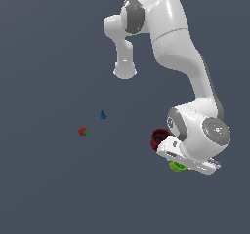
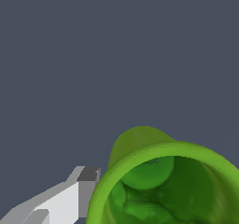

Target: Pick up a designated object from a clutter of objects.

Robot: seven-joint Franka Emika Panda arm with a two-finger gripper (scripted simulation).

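The lime-green cup sits right under my hand in the exterior view, only its edge showing below the hand. My gripper is down over it, its fingertips hidden by the hand. In the wrist view the green cup fills the corner, its open mouth facing the camera. One grey-tipped finger lies against the outside of its wall. The other finger does not show, so I cannot tell whether the gripper is shut on the cup.
A dark red cup stands close beside the hand, toward the exterior view's left. A tiny blue piece and a red-and-green strawberry-like piece lie further to the exterior view's left on the dark grey floor.
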